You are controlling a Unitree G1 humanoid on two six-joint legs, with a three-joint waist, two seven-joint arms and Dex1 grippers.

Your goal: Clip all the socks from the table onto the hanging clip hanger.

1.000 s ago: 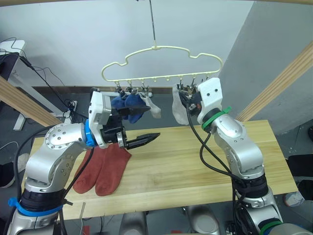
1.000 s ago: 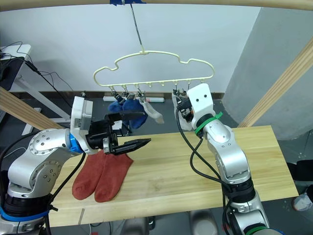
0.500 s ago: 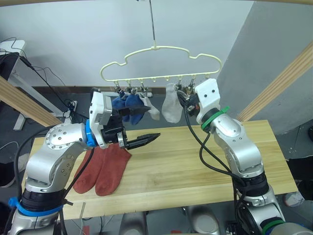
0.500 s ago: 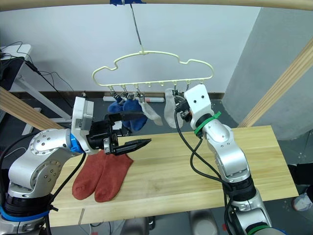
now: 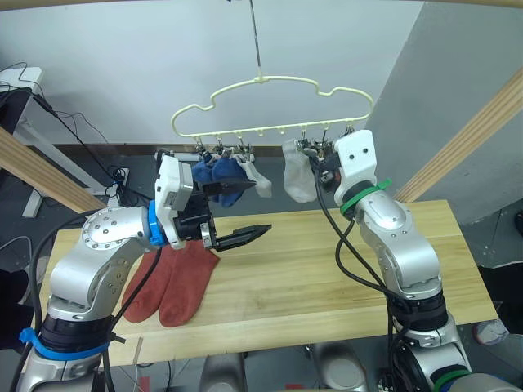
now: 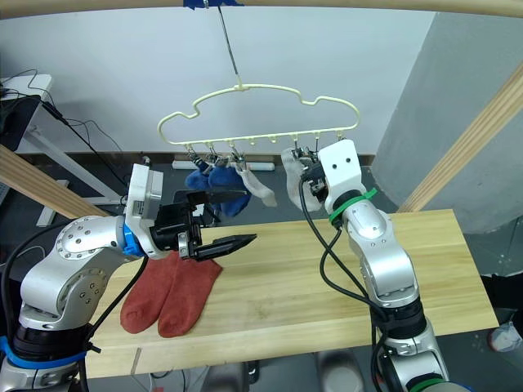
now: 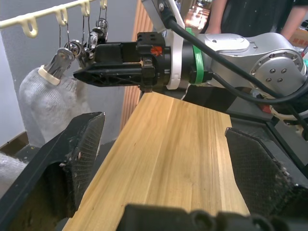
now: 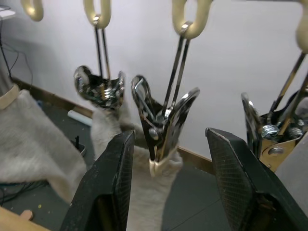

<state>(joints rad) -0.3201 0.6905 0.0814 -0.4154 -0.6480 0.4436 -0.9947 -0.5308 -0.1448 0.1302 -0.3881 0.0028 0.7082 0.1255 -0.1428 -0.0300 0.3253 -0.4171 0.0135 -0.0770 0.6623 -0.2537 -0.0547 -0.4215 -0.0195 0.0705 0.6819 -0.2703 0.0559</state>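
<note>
Head views. We see the clip hanger (image 5: 270,104) hanging by its thin hook, with its row of metal clips along the lower bar. Two blue socks (image 5: 214,172) and a light grey sock (image 5: 258,184) hang from the clips toward the robot's left; a second light grey sock (image 5: 297,174) hangs from a clip nearer the robot's right. Two rust-red socks (image 5: 172,279) lie side by side on the table (image 5: 327,269), toward its left end. The left gripper (image 5: 239,211) is held above the table just beside the red socks, its two black fingers spread wide with nothing between them. The right gripper (image 6: 309,175) is raised to the clips beside the second grey sock.

Left wrist view. We look between the left gripper's parted fingers (image 7: 79,156) along the table planks. Beyond them, the right gripper's fingers reach toward the clip holding the grey sock.

Right wrist view. We see the right gripper's fingers (image 8: 110,187) standing apart on either side of a metal clip (image 8: 161,120) that grips the cuff of the grey sock. The fingers hold nothing.
</note>
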